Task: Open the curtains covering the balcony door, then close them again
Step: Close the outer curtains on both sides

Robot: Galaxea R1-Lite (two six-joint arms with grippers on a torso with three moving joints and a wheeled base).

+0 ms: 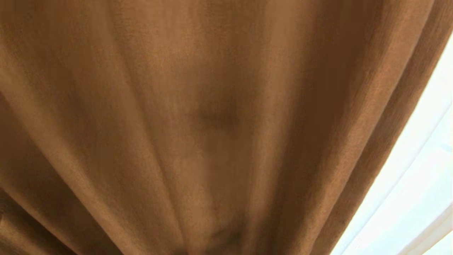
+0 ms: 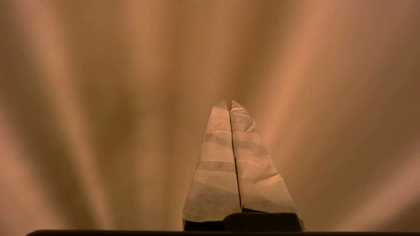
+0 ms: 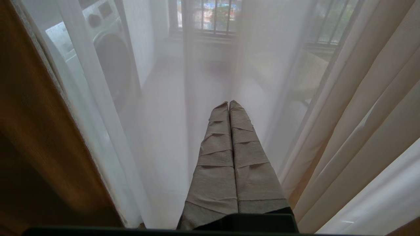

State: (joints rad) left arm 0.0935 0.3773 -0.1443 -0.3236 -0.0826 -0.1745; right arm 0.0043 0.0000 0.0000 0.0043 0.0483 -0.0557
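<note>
Left gripper (image 2: 229,104) closed empty, facing the gathered drape (image 1: 212,106); right gripper (image 3: 228,105) closed empty, facing the sheers (image 3: 157,131).

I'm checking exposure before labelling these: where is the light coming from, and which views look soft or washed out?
Head view: the thick brown woven drape fills the frame, soft and dim, with a washed-out sheer white curtain at its right edge. Left wrist view: hazy, backlit folds. Right wrist view: daylight through the sheer veils the washing machine.
</note>
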